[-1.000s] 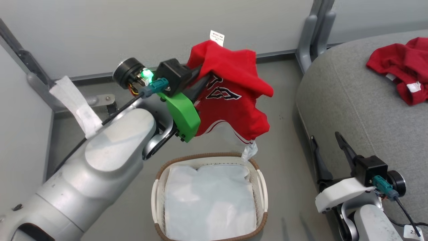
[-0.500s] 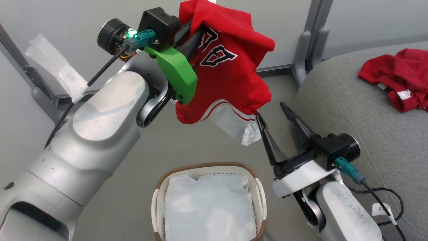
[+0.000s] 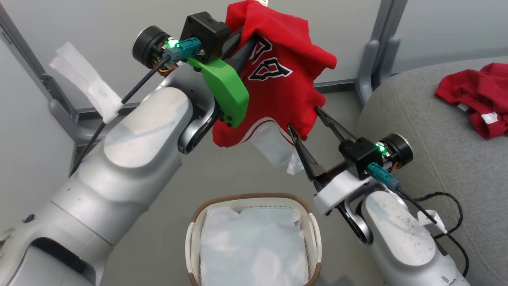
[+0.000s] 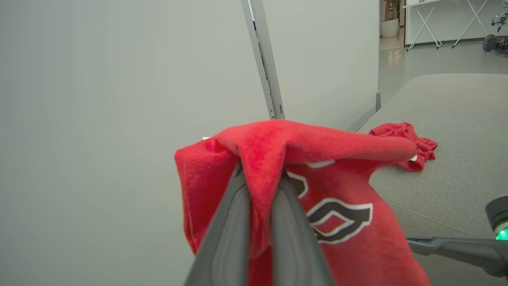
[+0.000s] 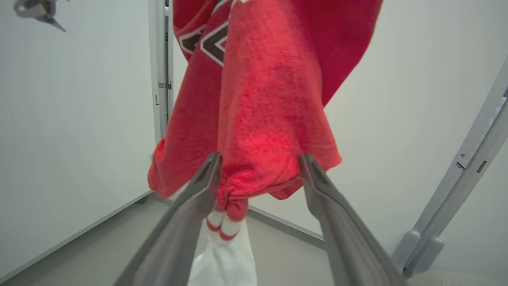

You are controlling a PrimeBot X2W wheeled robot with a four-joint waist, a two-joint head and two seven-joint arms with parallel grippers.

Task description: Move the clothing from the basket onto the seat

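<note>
Your left end effector (image 4: 260,174) is clamped tight, both dark fingers pressed together on a pinched fold at the top of the bright red thin-fabric sports jersey (image 3: 278,79), and you can see that fold bunched between the fingers in the left wrist view. The jersey hangs free in the air from that grip, black-and-white numerals facing the head camera, with its white striped panel (image 3: 274,149) trailing at the bottom. It sits up and behind the small oval white perforated plastic basket with the brown woven rim (image 3: 254,197), well clear of it. Inside the basket lies a plain white cloth sheet (image 3: 254,246). Now your right end effector (image 3: 304,118): jaws spread wide, gripping nothing, pointing up at the jersey's lower edge. The right wrist view puts the bunched red hem squarely between the two fingers, one finger on each side of it. Whether either finger actually touches the fabric, you cannot tell from here. Off to your right, the large rounded grey fabric seat cushion (image 3: 416,131) carries a second crumpled red garment (image 3: 476,95) with a small white label. The hanging jersey is near that cushion's edge but not over it.
</note>
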